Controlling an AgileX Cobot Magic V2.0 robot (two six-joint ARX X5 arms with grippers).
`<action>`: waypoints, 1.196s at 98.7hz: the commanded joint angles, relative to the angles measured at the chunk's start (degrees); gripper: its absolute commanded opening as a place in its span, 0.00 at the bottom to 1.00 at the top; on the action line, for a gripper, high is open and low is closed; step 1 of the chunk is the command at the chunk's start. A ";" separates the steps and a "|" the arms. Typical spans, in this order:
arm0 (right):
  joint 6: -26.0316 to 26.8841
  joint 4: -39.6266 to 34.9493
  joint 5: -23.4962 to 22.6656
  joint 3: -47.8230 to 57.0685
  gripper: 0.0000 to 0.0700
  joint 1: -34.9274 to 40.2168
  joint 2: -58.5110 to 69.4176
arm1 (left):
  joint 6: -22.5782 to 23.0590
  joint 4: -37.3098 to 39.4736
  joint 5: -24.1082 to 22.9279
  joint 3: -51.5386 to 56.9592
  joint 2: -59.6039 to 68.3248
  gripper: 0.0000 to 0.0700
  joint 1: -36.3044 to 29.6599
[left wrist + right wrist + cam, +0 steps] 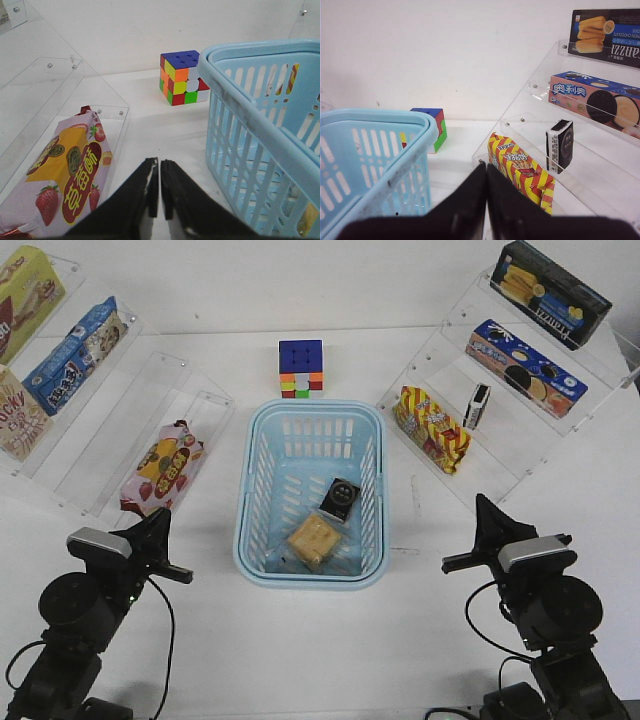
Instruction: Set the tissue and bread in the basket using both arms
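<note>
The light blue basket [258, 540] stands mid-table. Inside it lie a black tissue pack [341, 498] with a pale round mark and, just in front of it, the wrapped golden bread [313, 538]. A second black tissue pack [480, 406] stands upright on the right acrylic shelf; it also shows in the right wrist view [560, 145]. My left gripper [162, 522] is shut and empty, left of the basket; in the left wrist view [159, 165] its jaws nearly touch beside the basket wall [250, 150]. My right gripper [484, 507] is shut and empty, right of the basket [375, 145]; in the right wrist view [486, 167] its jaws meet.
A red-pink strawberry snack bag [160, 470] lies on the left shelf near my left gripper. A yellow-red striped bag [432, 428] lies on the right shelf. A colour cube [301, 368] stands behind the basket. Snack boxes fill the upper acrylic shelves [95, 430] on both sides.
</note>
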 commanded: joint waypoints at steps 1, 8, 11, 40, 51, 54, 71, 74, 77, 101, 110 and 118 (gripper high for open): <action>-0.15 0.81 0.20 0.39 0.00 0.13 0.02 | -0.26 0.61 -0.20 1.09 -0.24 0.00 -0.17; -0.15 0.81 0.20 0.39 0.00 0.13 0.02 | -0.20 0.61 -0.20 1.09 -0.70 0.00 -0.17; -0.15 0.81 0.20 0.39 0.00 0.13 0.02 | 0.09 0.70 -0.26 1.09 -0.90 0.00 -0.17; -0.15 0.81 0.17 0.39 0.00 0.13 0.02 | 0.74 1.66 -7.45 -6.75 -10.36 0.00 3.30; -0.15 0.81 0.20 0.39 0.00 0.13 0.02 | -1.29 4.72 -7.39 -15.08 -17.18 0.00 7.02; -0.15 0.81 0.20 0.39 0.00 0.13 0.02 | -1.75 5.01 -7.37 -17.03 -18.95 0.00 7.87; -0.15 0.81 0.20 0.39 0.00 0.13 0.02 | -2.93 4.68 -7.17 -25.35 -28.68 0.00 10.67; -0.15 0.81 0.20 0.39 0.00 0.13 0.02 | -2.99 4.55 -7.17 -26.45 -30.21 0.00 10.84; -0.15 0.81 0.20 0.39 0.00 0.13 0.02 | -3.06 4.50 -7.17 -27.52 -31.61 0.00 10.95; -0.15 0.92 0.20 0.39 0.00 0.13 0.02 | -3.10 -1.46 -6.99 -31.08 -34.97 0.00 11.23; -0.15 0.76 0.20 0.39 0.00 0.13 0.02 | -3.10 -1.75 -6.99 -31.08 -34.97 0.00 11.15; -0.15 0.85 0.15 0.39 0.00 0.15 0.02 | -3.10 -1.55 -6.97 -31.06 -34.77 0.00 11.15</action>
